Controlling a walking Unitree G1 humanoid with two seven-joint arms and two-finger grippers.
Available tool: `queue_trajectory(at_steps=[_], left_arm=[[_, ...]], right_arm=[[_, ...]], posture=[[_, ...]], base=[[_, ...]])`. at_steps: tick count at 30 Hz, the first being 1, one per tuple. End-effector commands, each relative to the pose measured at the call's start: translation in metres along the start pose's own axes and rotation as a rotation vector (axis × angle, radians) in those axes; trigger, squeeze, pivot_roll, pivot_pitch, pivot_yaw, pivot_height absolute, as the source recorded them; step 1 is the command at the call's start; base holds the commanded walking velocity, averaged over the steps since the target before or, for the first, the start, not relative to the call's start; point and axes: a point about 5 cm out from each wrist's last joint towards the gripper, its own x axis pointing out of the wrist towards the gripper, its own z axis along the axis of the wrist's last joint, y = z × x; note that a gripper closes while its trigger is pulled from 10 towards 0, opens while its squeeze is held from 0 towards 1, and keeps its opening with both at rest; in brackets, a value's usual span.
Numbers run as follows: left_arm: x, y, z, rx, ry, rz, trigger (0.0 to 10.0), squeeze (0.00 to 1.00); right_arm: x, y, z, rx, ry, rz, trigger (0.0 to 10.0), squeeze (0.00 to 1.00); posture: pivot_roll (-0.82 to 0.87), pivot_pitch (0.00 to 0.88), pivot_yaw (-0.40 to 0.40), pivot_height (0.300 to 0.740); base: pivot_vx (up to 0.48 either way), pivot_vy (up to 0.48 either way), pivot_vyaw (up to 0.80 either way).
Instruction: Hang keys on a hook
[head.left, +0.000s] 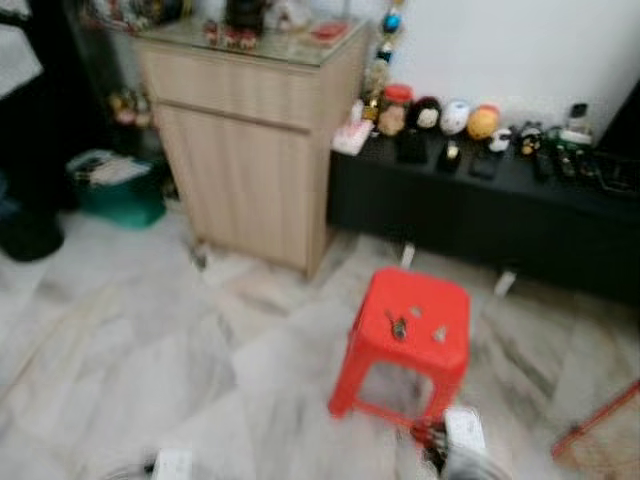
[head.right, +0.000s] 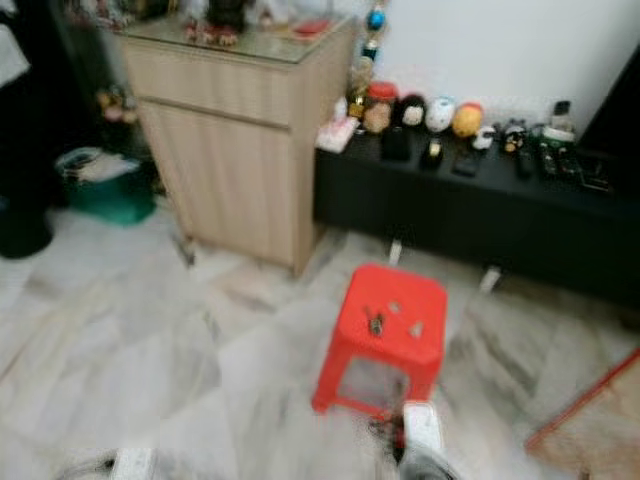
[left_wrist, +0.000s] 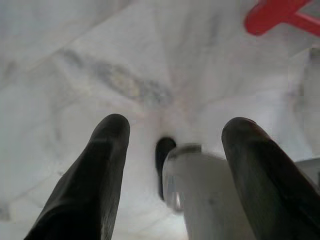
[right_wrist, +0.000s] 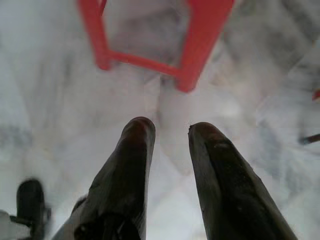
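The head views are blurry, so small things are hard to make out. A small dark bunch, which looks like the keys (head.left: 398, 326), lies on top of the red plastic stool (head.left: 412, 340), near the middle of the seat. Its shape is too fuzzy to say more. The hook cannot be picked out anywhere.

The stool stands on the pale marble floor (head.left: 150, 350). Behind it is a low black bench (head.left: 480, 205) with a row of little toys and jars (head.left: 440, 118) on top, all smudged. To the robot's left of the bench stands a light wooden cabinet (head.left: 250, 140). The things on its glass top are cut off by the edge of the picture. A green box (head.left: 115, 185) sits in the dark corner beside the cabinet.

At the bottom edge, the right arm (head.left: 462, 445) is a white blur just in front of the stool.

In the left wrist view, the left gripper (left_wrist: 172, 150) has its two black fingers spread wide apart, with nothing between them. It points down at the floor, and a bit of red shows in one corner.

In the right wrist view, the right gripper (right_wrist: 170, 132) has its fingers a little apart, also holding nothing. It points at the floor close to the stool's red legs.
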Motion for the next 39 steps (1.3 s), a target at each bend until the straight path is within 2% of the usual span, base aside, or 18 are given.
queue_trajectory(at_steps=[1, 13, 19, 22, 23, 24, 25, 27, 28, 29, 30, 31, 34, 39], left_arm=[[-0.002, 0.012, -0.005, 0.007, 0.017, 0.032, 10.0, 0.0], [-0.001, 0.012, 0.001, 0.013, -0.009, 0.03, 10.0, 0.0], [0.0, 0.011, 0.011, 0.037, -0.057, 0.037, 10.0, 0.0], [0.002, 0.012, 0.041, 0.068, -0.191, 0.061, 10.0, 0.0], [0.002, 0.012, 0.044, 0.066, -0.208, 0.064, 10.0, 0.0], [0.0, 0.014, 0.065, 0.066, -0.322, 0.073, 10.0, 0.0], [-0.001, 0.015, 0.076, 0.067, -0.38, 0.077, 10.0, 0.0], [-0.004, 0.015, 0.09, 0.067, -0.467, 0.082, 10.0, 0.0], [-0.004, 0.015, 0.09, 0.067, -0.467, 0.082, 10.0, 0.0], [-0.008, 0.015, 0.102, 0.059, -0.544, 0.078, 10.0, 0.0], [-0.017, 0.014, 0.122, 0.061, -0.682, 0.07, 10.0, 0.0], [-0.022, 0.012, 0.13, 0.067, -0.742, 0.066, 10.0, 0.0], [-0.035, 0.011, 0.141, 0.045, -0.863, 0.066, 10.0, 0.0], [-0.049, 0.004, 0.142, 0.069, -0.949, 0.029, 10.0, 0.0]], right_arm=[[0.003, 0.013, 0.012, 0.004, -0.038, 0.033, 10.0, 0.0], [0.003, 0.013, 0.016, 0.019, -0.068, 0.042, 10.0, 0.0], [0.004, 0.018, 0.026, 0.026, -0.109, 0.056, 10.0, 0.0], [0.005, 0.024, 0.059, 0.077, -0.229, 0.074, 10.0, 0.0], [0.005, 0.025, 0.062, 0.07, -0.241, 0.077, 10.0, 0.0], [0.004, 0.029, 0.078, 0.057, -0.31, 0.099, 10.0, 0.0], [0.004, 0.031, 0.086, 0.051, -0.344, 0.108, 10.0, 0.0], [0.002, 0.033, 0.097, 0.049, -0.394, 0.12, 10.0, 0.0], [0.002, 0.033, 0.097, 0.049, -0.394, 0.12, 10.0, 0.0], [0.001, 0.034, 0.105, 0.05, -0.431, 0.124, 10.0, 0.0], [-0.002, 0.035, 0.12, 0.054, -0.504, 0.136, 10.0, 0.0], [-0.005, 0.036, 0.128, 0.054, -0.551, 0.143, 10.0, 0.0], [-0.014, 0.037, 0.147, 0.047, -0.692, 0.155, 10.0, 0.0], [-0.024, 0.036, 0.157, 0.035, -0.814, 0.155, 10.0, 0.0]], posture=[[0.08, 0.0, -0.068, 0.74], [0.08, 0.0, -0.069, 0.74], [0.08, 0.0, -0.07, 0.74], [0.08, 0.0, -0.069, 0.74], [0.08, 0.0, -0.069, 0.74], [0.08, 0.0, -0.071, 0.74], [0.08, 0.0, -0.071, 0.74], [0.08, 0.0, -0.071, 0.74], [0.08, 0.0, -0.071, 0.74], [0.08, 0.0, -0.072, 0.74], [0.07, 0.0, -0.071, 0.74], [0.07, 0.0, -0.072, 0.74], [0.07, 0.0, -0.076, 0.74], [0.07, 0.0, -0.082, 0.74]], base=[[0.311, 0.0, 0.0], [0.285, 0.0, 0.0], [0.0, 0.0, 0.0], [0.0, 0.0, 0.0], [0.0, 0.0, 0.0], [0.0, 0.0, 0.0], [0.0, 0.0, 0.0], [0.0, 0.0, 0.0], [0.0, 0.0, 0.0], [0.0, 0.0, 0.0], [0.0, 0.0, 0.0], [0.0, 0.0, 0.0], [0.0, 0.0, 0.0], [0.0, 0.0, 0.0]])
